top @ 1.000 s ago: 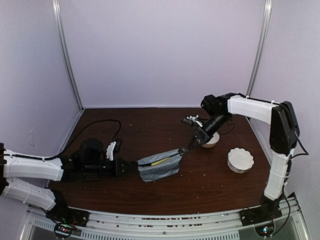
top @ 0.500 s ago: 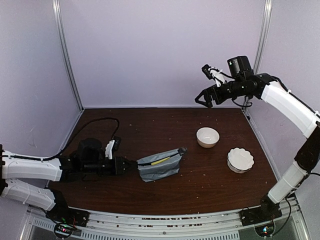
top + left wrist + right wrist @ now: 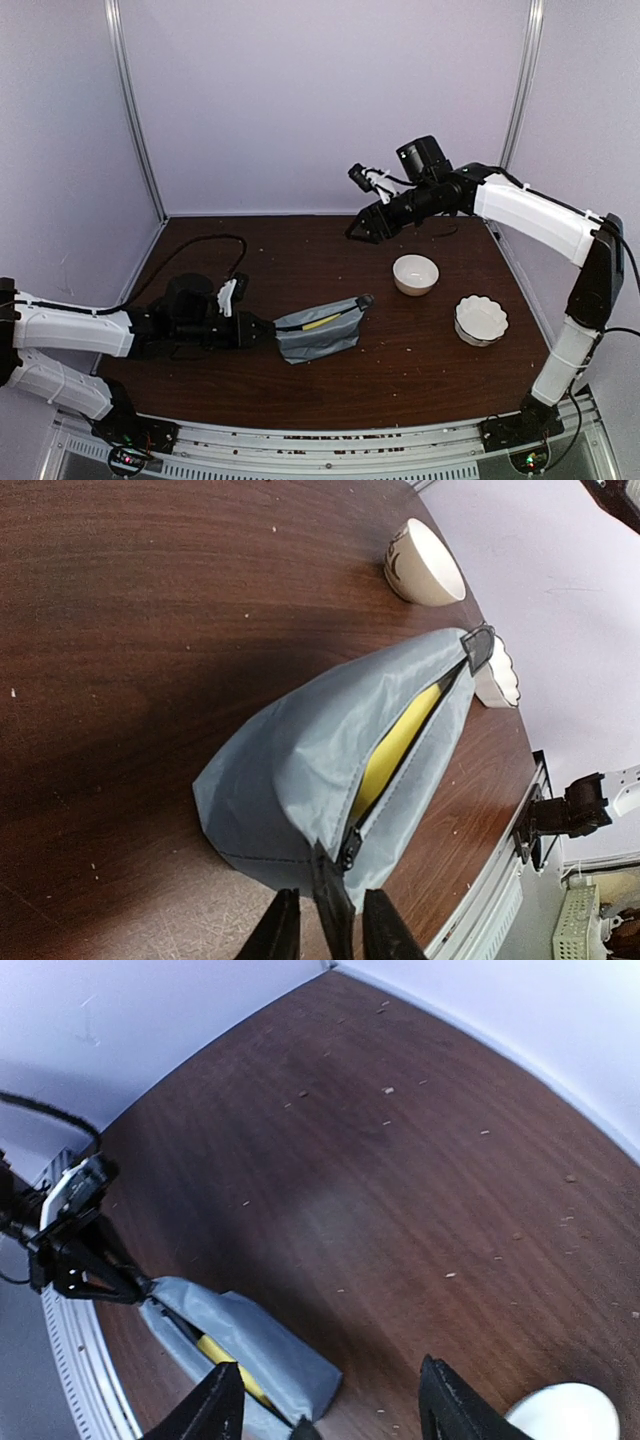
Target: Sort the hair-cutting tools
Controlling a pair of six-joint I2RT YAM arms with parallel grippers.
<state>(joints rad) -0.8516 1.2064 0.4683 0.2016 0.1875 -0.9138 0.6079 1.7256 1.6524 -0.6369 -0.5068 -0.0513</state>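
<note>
Far left: left gripper (image 3: pixel 265 330), low over the table (image 3: pixel 300 250), pointed right. Narrow gap in the jaws, one finger (image 3: pixel 283 932) either side of the black end tab (image 3: pixel 335 910) of the grey zip pouch (image 3: pixel 318 332). Can't tell if actually pinching the tab or just flanking it. Pouch sitting on the table, centre-front, zip open along the top, yellow something (image 3: pixel 395 750) showing inside. Can't make out the hair-cutting tools in any view. Up and behind the pouch: right gripper (image 3: pixel 357 231), high above the table, wide open, holding nothing. Right of the pouch: smooth white bowl (image 3: pixel 415 273), then scalloped white bowl (image 3: pixel 480 319) nearer the front edge, close together, not touching.
</note>
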